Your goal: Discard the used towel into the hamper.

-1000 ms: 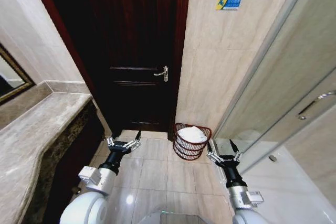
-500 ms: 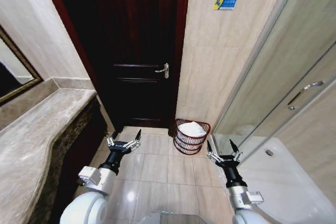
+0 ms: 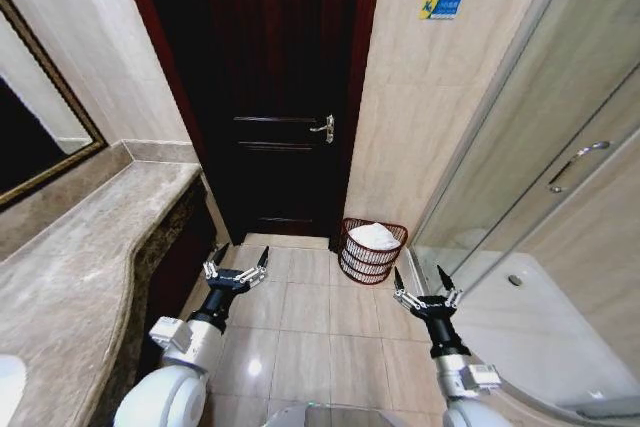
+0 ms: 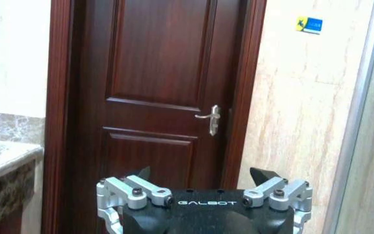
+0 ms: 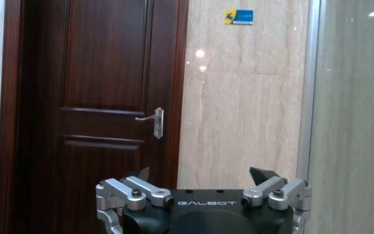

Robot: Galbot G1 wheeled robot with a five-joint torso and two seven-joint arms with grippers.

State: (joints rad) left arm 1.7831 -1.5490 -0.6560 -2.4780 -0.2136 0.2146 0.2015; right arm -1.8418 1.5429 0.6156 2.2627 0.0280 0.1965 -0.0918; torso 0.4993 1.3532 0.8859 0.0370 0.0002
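Observation:
The hamper (image 3: 372,263), a small round dark reddish-brown wire basket, stands on the floor against the wall just right of the door. A white towel (image 3: 375,236) lies bunched inside it, up to the rim. My left gripper (image 3: 241,252) is held high over the floor tiles, left of and nearer to me than the hamper, open and empty. My right gripper (image 3: 418,273) hangs a little to the right of the hamper and short of it, also open and empty. Both wrist views show the open left gripper (image 4: 200,171) and right gripper (image 5: 200,171) facing the door.
A dark wooden door (image 3: 270,97) with a lever handle (image 3: 324,128) is shut ahead. A marble counter (image 3: 80,247) and a framed mirror (image 3: 40,117) run along the left. A glass shower enclosure (image 3: 560,177) bounds the right. Tiled floor (image 3: 310,337) lies between.
The whole view has shifted: the camera has pulled back and turned, so the hamper looks smaller and more of the counter and mirror shows. Both arms keep their pose, grippers open.

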